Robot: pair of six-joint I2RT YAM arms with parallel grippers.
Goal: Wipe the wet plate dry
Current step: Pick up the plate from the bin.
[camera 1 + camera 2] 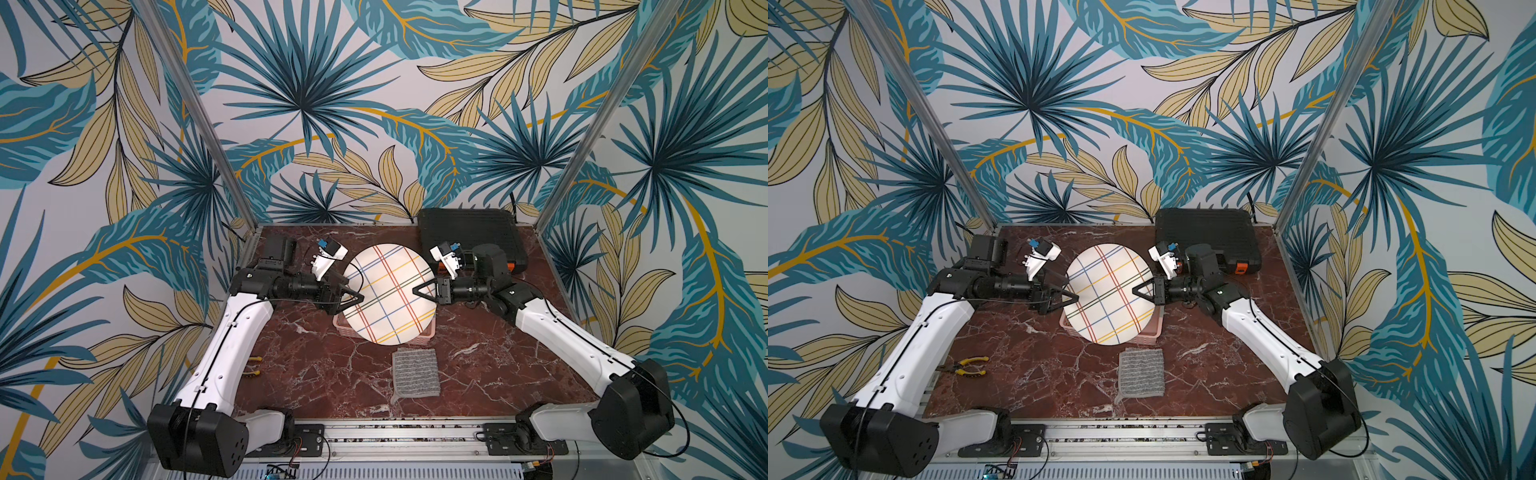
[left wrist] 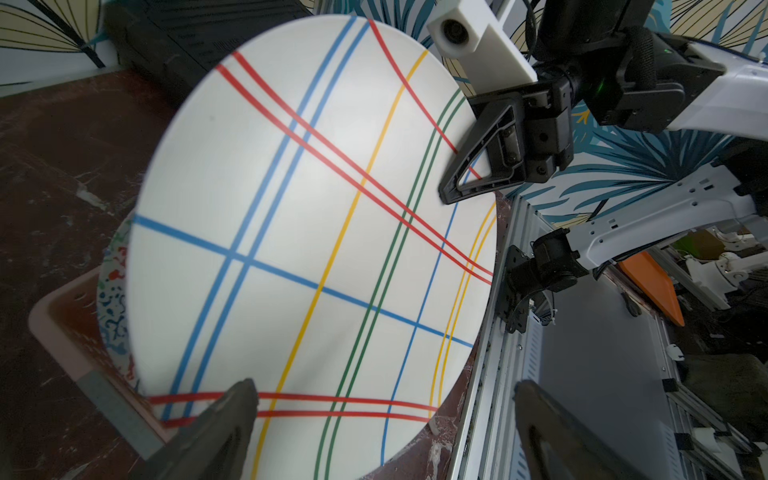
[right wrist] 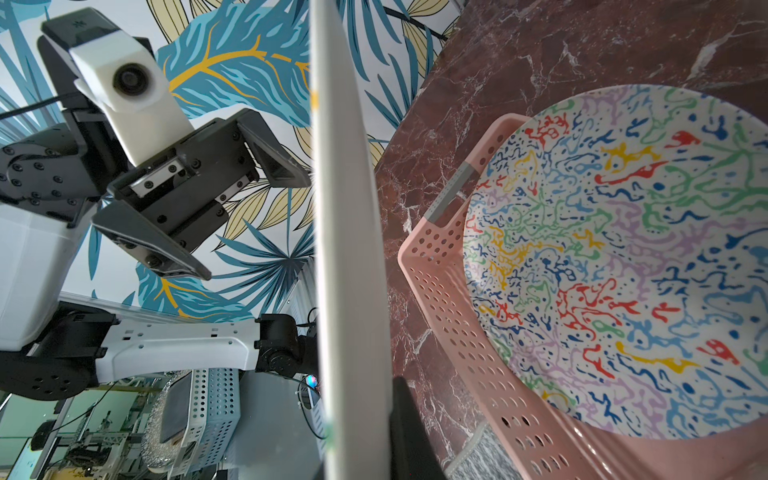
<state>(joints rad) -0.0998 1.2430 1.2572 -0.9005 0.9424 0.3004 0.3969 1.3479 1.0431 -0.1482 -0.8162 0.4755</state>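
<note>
Jaws of our right gripper [image 1: 415,289] pinch the plate [image 1: 386,316] by its right rim; our left gripper [image 1: 353,301] gapes wide — the cloth [image 1: 416,372] lies lower centre, for the free left.

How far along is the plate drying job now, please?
Done: the right gripper holds the striped plate by its rim, tilted above the pink basket. In hand: the left gripper is open near the opposite rim. Left: the grey cloth lies flat on the table, untouched, so wiping has not started.
</note>
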